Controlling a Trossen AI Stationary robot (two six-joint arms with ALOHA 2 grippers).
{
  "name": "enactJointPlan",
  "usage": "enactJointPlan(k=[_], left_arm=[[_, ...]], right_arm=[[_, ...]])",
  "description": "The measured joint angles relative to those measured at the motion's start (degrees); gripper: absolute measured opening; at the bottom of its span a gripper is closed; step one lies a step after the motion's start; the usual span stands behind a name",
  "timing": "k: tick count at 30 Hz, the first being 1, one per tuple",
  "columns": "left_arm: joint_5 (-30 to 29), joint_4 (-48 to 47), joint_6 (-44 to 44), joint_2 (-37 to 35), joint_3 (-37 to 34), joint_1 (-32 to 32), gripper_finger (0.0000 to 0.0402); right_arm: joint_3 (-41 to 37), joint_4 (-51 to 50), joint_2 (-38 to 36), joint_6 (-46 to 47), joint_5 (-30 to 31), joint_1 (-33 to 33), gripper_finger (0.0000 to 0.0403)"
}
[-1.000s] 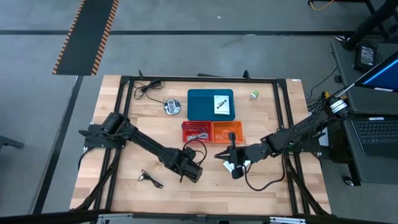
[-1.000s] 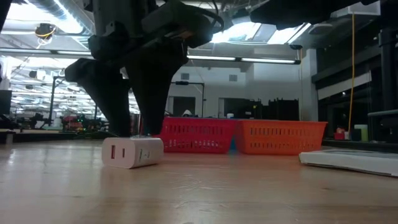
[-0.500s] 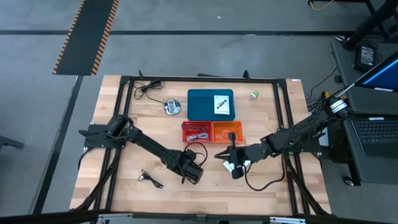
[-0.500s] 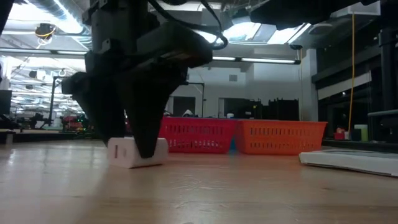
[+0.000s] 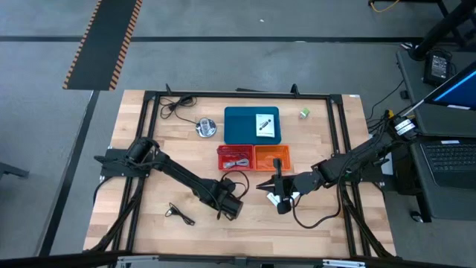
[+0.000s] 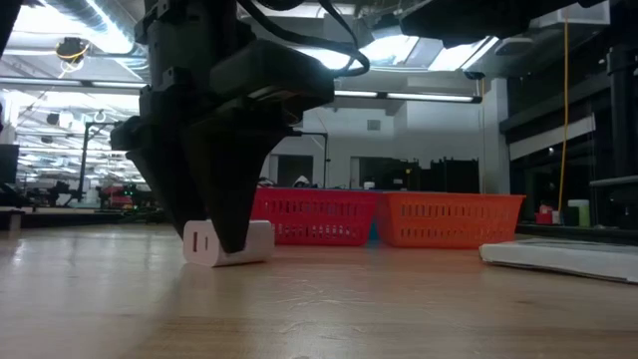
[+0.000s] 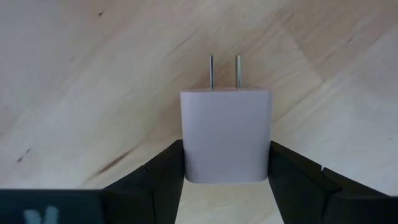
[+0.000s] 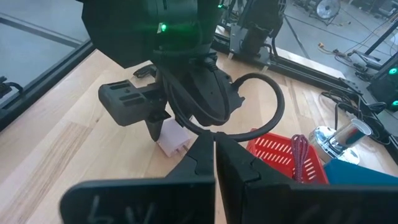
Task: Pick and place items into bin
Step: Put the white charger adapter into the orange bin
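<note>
The left hand (image 7: 227,186) straddles a white charger (image 7: 226,134) on open counter (image 5: 149,223) near the front edge, fingers (image 7: 161,177) touching both sides, not yet clenched. Its 2 prongs point away from the wrist. Beyond, the right hand (image 8: 215,163) waits clenched before the orange bin (image 5: 235,158).

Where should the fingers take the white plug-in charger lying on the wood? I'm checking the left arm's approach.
Best across the white charger's two flat side faces, coming from above, opposite the prongs. It lies flat on the table, prongs pointing away, and the left gripper already straddles those faces, one finger per side.
</note>
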Motion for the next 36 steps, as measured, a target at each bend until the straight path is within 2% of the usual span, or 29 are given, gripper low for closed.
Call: enactJointPlan(k=[6,9,12,17,25,29,36], left_arm=[[-2.2,0.0,3.3,0.0,0.0,0.3,0.0213],[-3.3,0.0,5.6,0.0,0.0,0.3,0.0203],[-2.9,0.0,7.3,0.0,0.0,0.3,0.0186],[-1.9,-0.1,11.3,-0.5,0.0,0.3,0.0186],[0.6,-0.4,23.3,-4.0,0.0,0.2,0.0186],[-2.5,-0.5,30.8,-6.9,0.0,-0.2,0.0186],[-12.0,-0.9,39.2,-12.2,0.0,-0.5,0.0186]], right_arm=[[0.0,0.0,0.0,0.0,0.0,0.0,0.0000],[0.0,0.0,0.0,0.0,0.0,0.0,0.0000],[0.0,0.0,0.0,0.0,0.0,0.0,0.0000],[0.0,0.0,0.0,0.0,0.0,0.0,0.0000],[0.0,0.0,0.0,0.0,0.0,0.0,0.0000],[0.0,0.0,0.0,0.1,0.0,0.0,0.0000],[0.0,-0.4,0.0,3.4,0.0,0.0,0.0000]])
